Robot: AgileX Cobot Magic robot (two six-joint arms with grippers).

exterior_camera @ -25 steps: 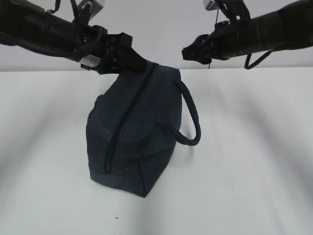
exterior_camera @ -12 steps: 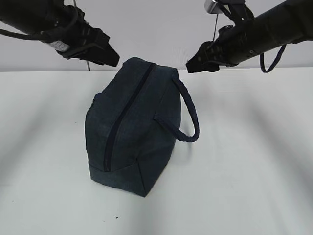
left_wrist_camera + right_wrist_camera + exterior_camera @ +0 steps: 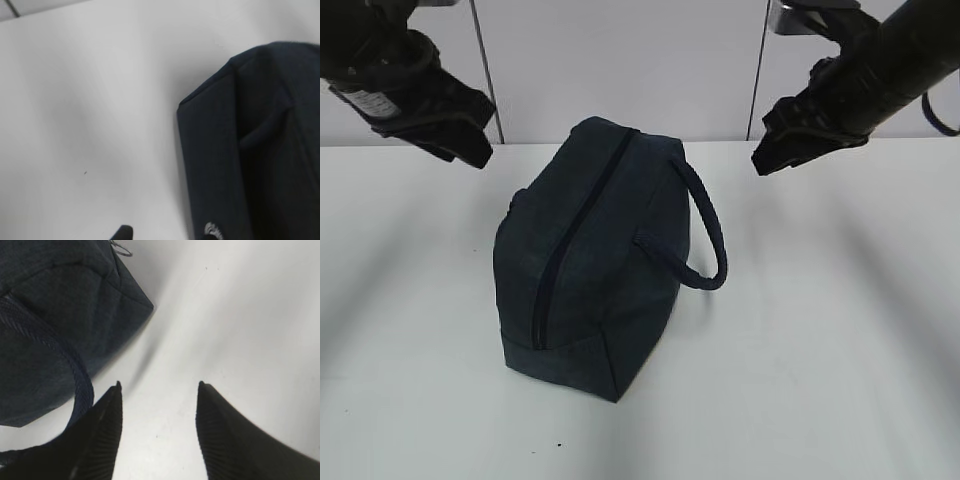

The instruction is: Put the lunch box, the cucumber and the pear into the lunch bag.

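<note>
The dark navy lunch bag (image 3: 590, 280) stands on the white table with its top zipper (image 3: 570, 240) drawn shut and its strap handle (image 3: 715, 235) hanging on the right side. My left gripper (image 3: 472, 150) hovers open above and to the left of the bag; in the left wrist view only its tips (image 3: 167, 235) show, beside the bag (image 3: 250, 150). Up and to the right of the bag, my right gripper (image 3: 766, 160) is also open, its jaws (image 3: 159, 385) holding nothing, next to the bag (image 3: 50, 315) and its strap (image 3: 82, 390). The lunch box, cucumber and pear are out of view.
The white table (image 3: 840, 350) stretches on all sides of the bag. A pale panelled wall (image 3: 620, 60) rises behind its far edge.
Both arms have pulled away from the bag's top: the left gripper to the left, the right gripper to the right. The bag stays in place.
</note>
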